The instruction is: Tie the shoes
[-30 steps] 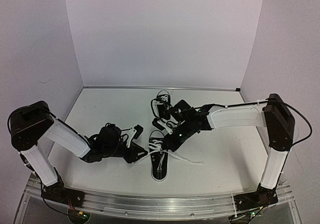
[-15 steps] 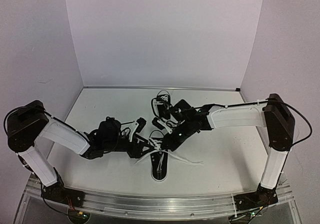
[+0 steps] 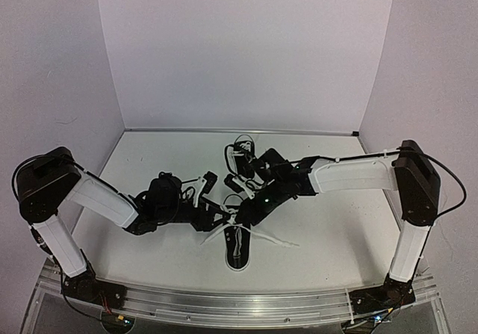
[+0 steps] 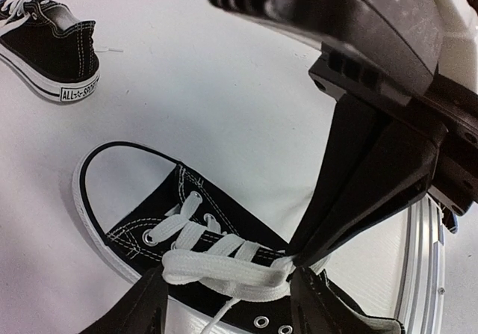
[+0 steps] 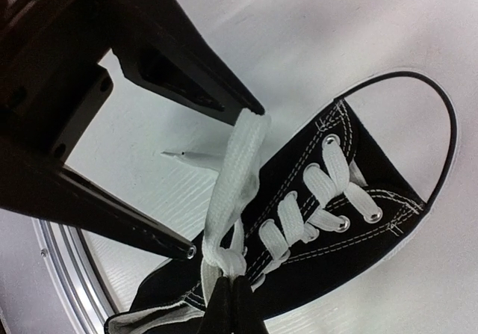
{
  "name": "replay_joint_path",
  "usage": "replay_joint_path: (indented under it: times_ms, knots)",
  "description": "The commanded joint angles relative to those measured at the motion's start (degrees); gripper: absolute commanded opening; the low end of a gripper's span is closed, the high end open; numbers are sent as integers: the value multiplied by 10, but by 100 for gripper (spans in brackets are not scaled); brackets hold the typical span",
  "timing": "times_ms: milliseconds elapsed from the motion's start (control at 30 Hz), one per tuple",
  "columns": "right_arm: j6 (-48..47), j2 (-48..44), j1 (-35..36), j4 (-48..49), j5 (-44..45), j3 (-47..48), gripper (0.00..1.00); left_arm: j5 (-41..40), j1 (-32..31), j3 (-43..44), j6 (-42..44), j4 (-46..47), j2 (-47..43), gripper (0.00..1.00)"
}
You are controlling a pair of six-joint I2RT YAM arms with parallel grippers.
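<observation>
The right tool (image 5: 228,297) is pinched shut on the white lace (image 5: 231,169) of the shoe (image 3: 237,252) by the middle of the table's (image 3: 336,229) near edge, and the left tool (image 4: 226,278) stands apart around that lace, so a hard tug could slip it free.

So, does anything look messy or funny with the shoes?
Yes. The near shoe is untied: one lace trails loose across the table to its right, and the right end effector pinches another stretch, pulled sideways over the shoe. The far shoe sits apart, not lined up beside it.
</observation>
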Motion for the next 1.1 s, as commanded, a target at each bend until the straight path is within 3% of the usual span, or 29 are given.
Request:
replay_joint_path:
  times_ms: [0,100,267,367,500,633,867,1067]
  knots:
    - [11,-10,18,13,-21,-14,0,20,2,0,-14,35,2,65]
    - [11,-18,17,14,-8,-23,0,27,3,3,-16,37,9,68]
    - [15,-21,16,16,-11,-22,0,42,3,13,-25,44,21,64]
    - [15,-23,17,14,-3,-22,3,54,4,16,-30,51,28,53]
    - [17,-34,13,13,8,-28,8,53,4,12,-29,47,26,30]
    - [18,-55,0,9,23,-37,24,57,5,4,-28,48,21,15]
    - [-6,-39,-8,-23,37,-3,25,81,5,9,-21,47,26,4]
    - [-22,-3,-8,-49,37,29,24,91,5,10,-19,48,27,1]
